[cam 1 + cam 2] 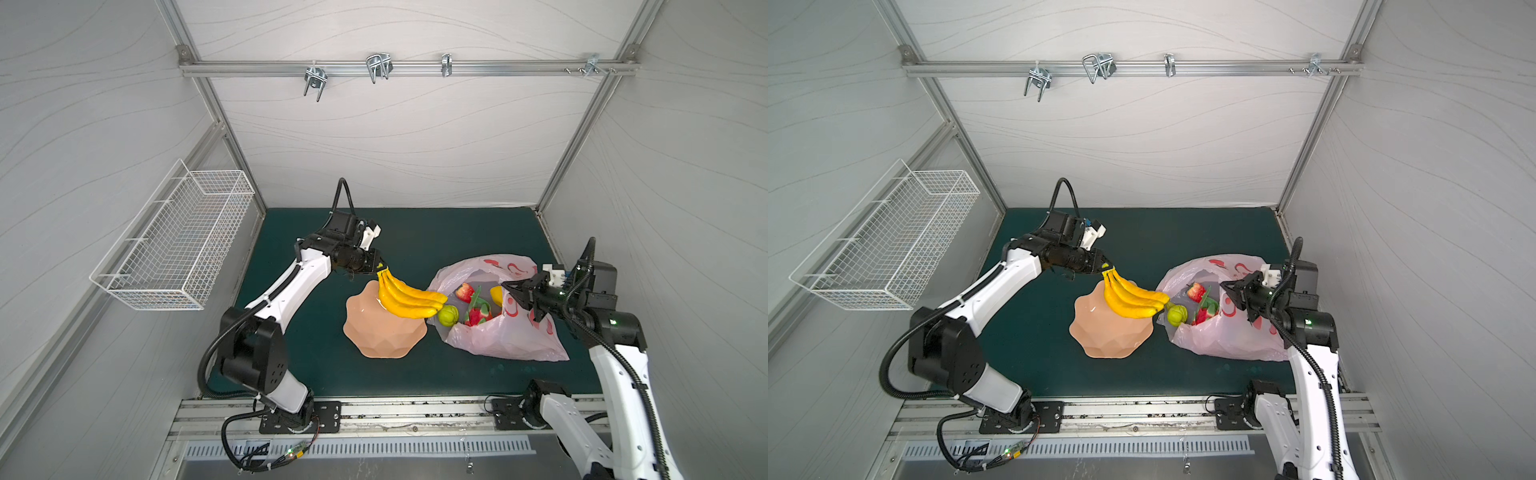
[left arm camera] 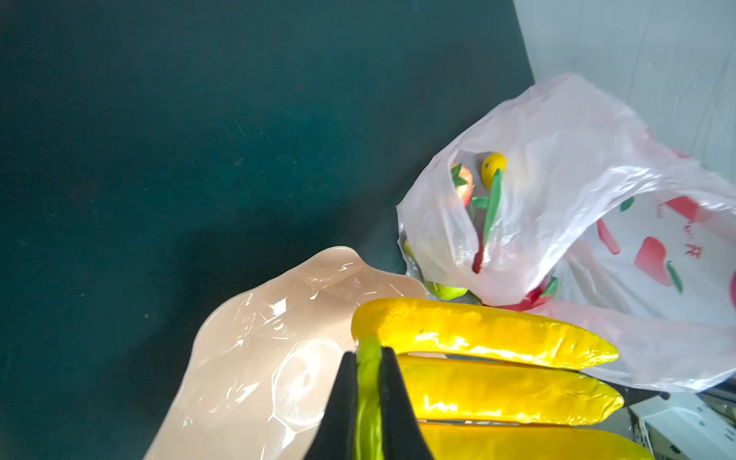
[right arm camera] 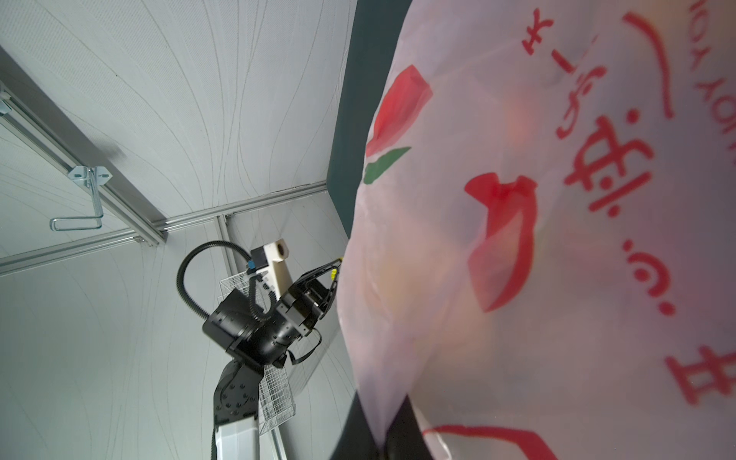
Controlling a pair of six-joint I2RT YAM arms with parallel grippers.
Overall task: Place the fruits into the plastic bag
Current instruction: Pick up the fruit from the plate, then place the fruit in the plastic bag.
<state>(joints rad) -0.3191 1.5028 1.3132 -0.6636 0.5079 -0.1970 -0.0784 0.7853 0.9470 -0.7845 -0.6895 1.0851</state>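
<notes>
- The left gripper (image 2: pixel 368 350) is clamped narrow on the green stem of the banana bunch (image 1: pixel 409 301). The stem gives a thin, firm handle, where the glossy curved sides would likely slip.
- The bunch lies over the far edge of the plate (image 1: pixel 382 336), with its tips pointing at the bag's mouth. In both top views the tips reach the green pear (image 1: pixel 448 316). I cannot tell whether the bunch rests on the plate or hangs just above it.
- The right gripper (image 1: pixel 508 286) is closed on a fold of the plastic bag (image 1: pixel 511 340) at its rim, and its wrist view shows the film pinched between the fingers. Holding the rim up seems meant to prop the mouth open towards the plate.
- Inside the bag lie a strawberry (image 1: pixel 464 292), a lemon (image 1: pixel 496 294) and a dragon fruit (image 1: pixel 478 313). The pear sits at the lip of the mouth, nearest the plate.
- No other fruit shows on the plate, so the bananas look like the last to go in.
- The bunch probably needs to enter tips first. The pear partly blocks the way, and the thin film could snag.
</notes>
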